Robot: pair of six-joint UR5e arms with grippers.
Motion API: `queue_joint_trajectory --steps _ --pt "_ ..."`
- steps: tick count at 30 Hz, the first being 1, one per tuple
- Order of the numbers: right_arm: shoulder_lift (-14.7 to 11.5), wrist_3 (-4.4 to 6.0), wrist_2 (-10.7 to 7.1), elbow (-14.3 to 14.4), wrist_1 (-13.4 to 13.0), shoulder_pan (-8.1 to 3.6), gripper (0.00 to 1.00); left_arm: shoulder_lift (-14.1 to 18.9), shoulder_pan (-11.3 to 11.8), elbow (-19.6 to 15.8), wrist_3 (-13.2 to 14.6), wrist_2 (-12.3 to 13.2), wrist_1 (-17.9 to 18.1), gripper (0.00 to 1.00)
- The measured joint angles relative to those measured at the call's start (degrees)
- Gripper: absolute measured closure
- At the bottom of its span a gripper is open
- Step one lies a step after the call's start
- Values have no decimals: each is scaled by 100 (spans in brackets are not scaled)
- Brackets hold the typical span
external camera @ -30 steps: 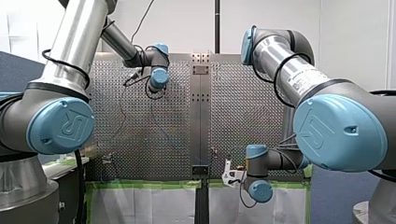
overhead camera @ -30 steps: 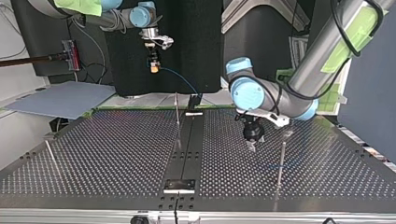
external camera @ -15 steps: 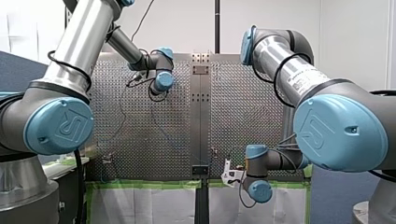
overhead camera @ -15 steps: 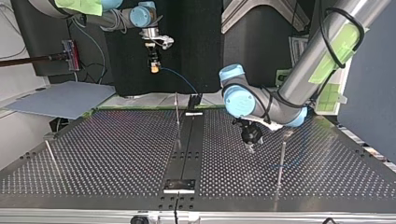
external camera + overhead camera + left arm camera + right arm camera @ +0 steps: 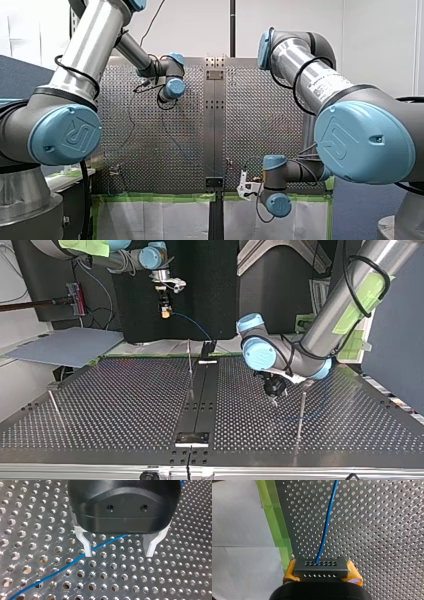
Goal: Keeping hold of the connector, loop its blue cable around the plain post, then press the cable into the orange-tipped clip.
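The right end effector [image 5: 322, 574] pinches the connector [image 5: 321, 566] near the edge of the worktop [image 5: 374, 530]; the left end effector [image 5: 118, 553] hangs spread over the blue cable [image 5: 62, 566]; looping and clipping both look not yet done.

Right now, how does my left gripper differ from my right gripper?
My left gripper is open; my right gripper is shut on the connector. The left shows bare pale fingers, the right yellow pads. The left hangs low over the perforated table; the right is raised high near its edge. Shared: the blue cable runs by both.
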Motion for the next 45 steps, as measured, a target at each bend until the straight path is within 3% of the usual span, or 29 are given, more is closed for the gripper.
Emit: queue_joint_trajectory --steps 9,22,38,45 --pt "1 5 0 -1 -8 -10 100 -2 -20 -161 -3 -59 -65 0" --pt "2 29 0 -3 -1 -18 100 -43 -55 -465 -34 -178 137 0" --pt "0 32 0 -2 8 -13 100 -515 -68 -488 -361 -189 203 0" --pt "2 32 0 -1 4 -6 100 -887 -157 -488 -422 -155 308 0"
